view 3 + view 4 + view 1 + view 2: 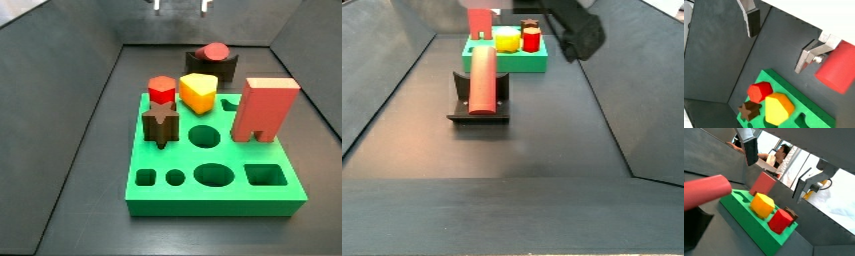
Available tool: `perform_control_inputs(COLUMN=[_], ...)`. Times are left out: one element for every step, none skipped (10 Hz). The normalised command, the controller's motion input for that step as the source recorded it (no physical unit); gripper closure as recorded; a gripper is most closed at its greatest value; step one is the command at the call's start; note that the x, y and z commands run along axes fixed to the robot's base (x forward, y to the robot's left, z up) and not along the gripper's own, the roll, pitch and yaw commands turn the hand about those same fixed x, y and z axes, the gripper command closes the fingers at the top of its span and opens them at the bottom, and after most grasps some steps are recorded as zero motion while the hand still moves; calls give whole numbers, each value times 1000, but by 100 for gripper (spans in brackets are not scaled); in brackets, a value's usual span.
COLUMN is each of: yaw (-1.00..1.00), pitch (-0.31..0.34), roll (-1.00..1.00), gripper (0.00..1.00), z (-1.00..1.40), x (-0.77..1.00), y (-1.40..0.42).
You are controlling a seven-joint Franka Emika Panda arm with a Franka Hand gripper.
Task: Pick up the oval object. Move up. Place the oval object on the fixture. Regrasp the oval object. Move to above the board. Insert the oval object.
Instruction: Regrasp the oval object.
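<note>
The oval object (482, 75), a long red rod, lies lengthwise on the dark fixture (476, 113) in front of the green board (509, 60). In a side view its round end (211, 52) shows on the fixture (227, 70) behind the board (214, 175). It also shows in both wrist views (837, 65) (704, 190). My gripper (776, 47) (777, 178) is open and empty, held high and off to the side of the rod (583, 40); only its fingertips show in a side view (181, 6).
On the board stand a salmon-pink block (265, 108), a yellow peg (198, 92), a short red hexagonal peg (162, 90) and a dark brown star peg (160, 125). Several holes are open. Dark walls enclose the floor.
</note>
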Motion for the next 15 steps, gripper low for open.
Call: perform_control_inputs(yaw=[-1000,-1000,-1000,-1000,-1000,-1000,-1000,-1000,-1000,-1000,-1000,-1000,-1000,-1000,-1000], pitch=[14,4,-12,-52,-69,-100,-121,-153,-168,-198,-218,-246,-258,-282,-297], roll=[799,799,795,771,761,747,740,730,724,712,703,689,682,667,651], gripper=[0,0,0,0,0,0,0,0,0,0,0,0,0,0,0], z=[-1000,-1000,-892,-552,-426,-179,-55,-32,-25,-3,1,-1,6,14,5], x=[-349,-146,-26,18,31,48,36,14,8,-3,-14,-30,-37,-49,-48], y=[-443,-463,-405,-109,-50,-34,-18,-15,-14,-6,-9,-11,-8,-7,-10])
